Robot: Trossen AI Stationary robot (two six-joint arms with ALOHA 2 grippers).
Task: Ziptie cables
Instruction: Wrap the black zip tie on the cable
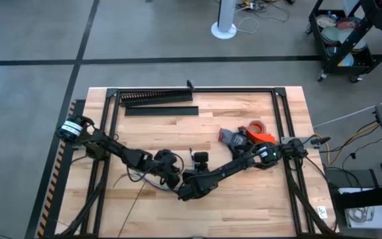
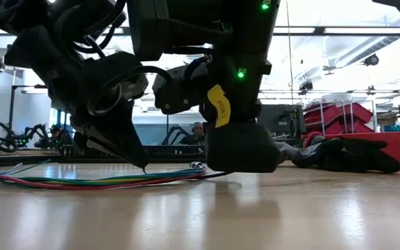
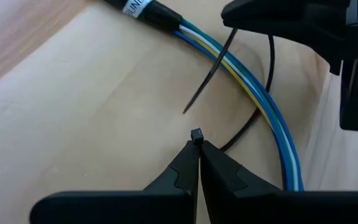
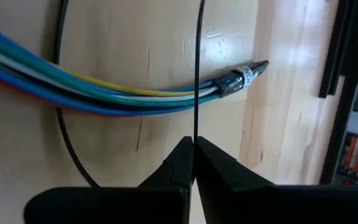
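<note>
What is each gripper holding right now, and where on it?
Left gripper pinches the ziptie at its small square head; right gripper pinches the same ziptie's strap, looped around the cables.

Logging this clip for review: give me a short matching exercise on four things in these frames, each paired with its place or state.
Things:
1. left gripper
2. right gripper
3. cables
4. black duct

Places or states:
A. lies at the table's far edge, away from both arms
B. jaws shut on the ziptie's small square head
C. coloured bundle lying flat on the wood, ziptie crossing it
D. jaws shut on the ziptie's thin strap

Pairs: 1-B, 2-D, 3-C, 4-A
</note>
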